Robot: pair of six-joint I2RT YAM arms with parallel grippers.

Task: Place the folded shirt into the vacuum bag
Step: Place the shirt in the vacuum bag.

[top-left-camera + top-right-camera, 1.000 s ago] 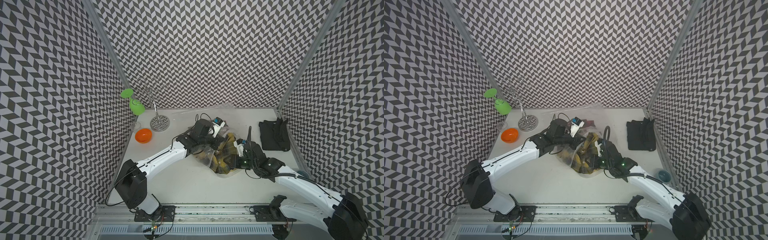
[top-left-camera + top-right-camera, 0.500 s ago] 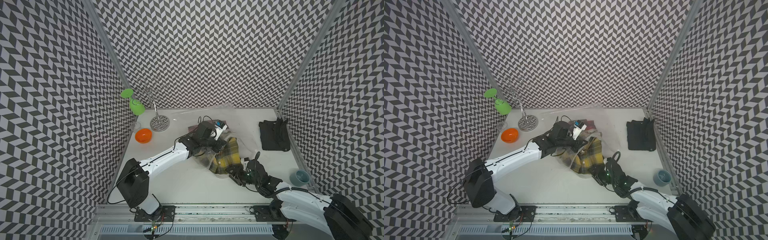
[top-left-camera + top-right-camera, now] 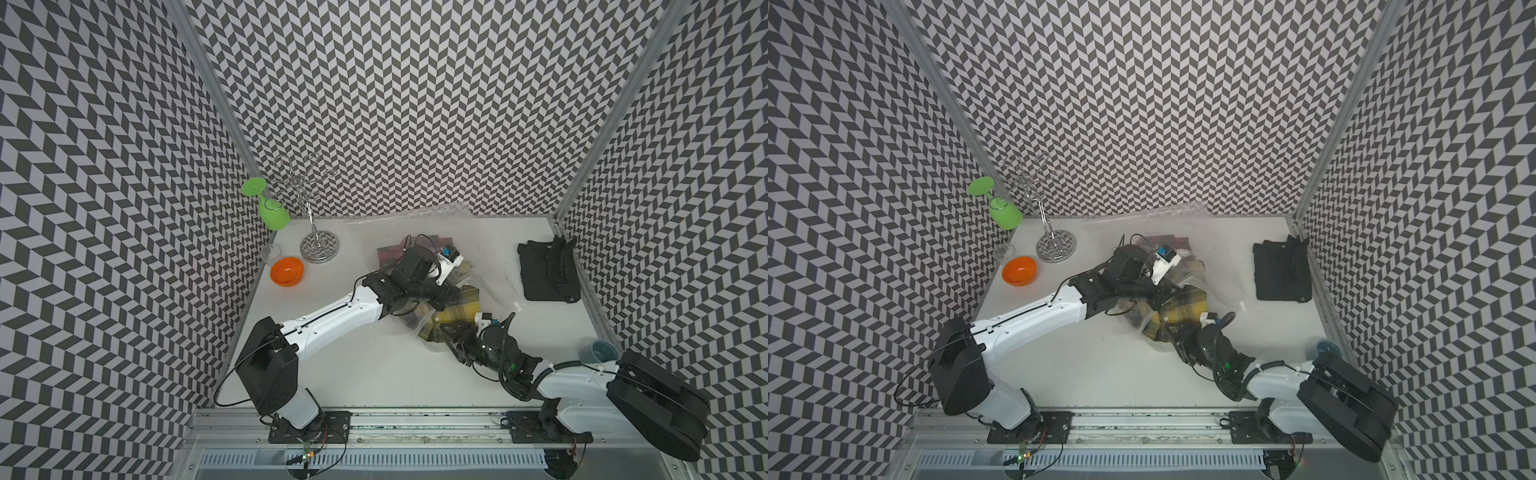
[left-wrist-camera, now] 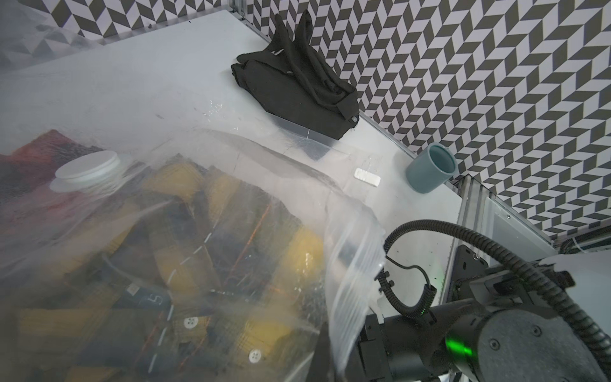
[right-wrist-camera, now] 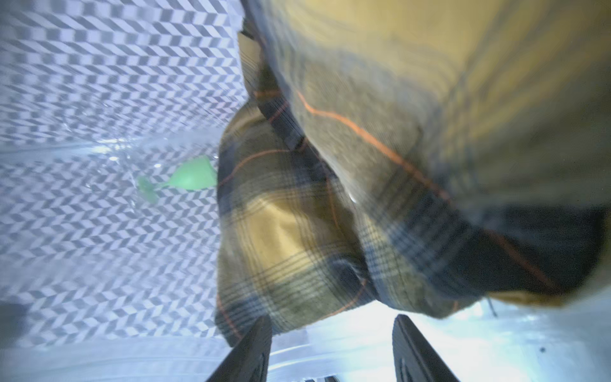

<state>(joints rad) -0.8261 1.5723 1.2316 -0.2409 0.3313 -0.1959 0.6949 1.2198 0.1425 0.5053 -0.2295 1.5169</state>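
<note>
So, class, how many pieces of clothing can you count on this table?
3. A yellow plaid shirt at the open end of the vacuum bag; a dark red plaid piece deeper inside it; a black garment beside the right wall. More could be hidden under these.

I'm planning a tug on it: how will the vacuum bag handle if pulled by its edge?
Probably floppy: the bag creases and drapes over the shirt. Likely slippery, given its glossy film. The shirt inside may anchor it.
</note>
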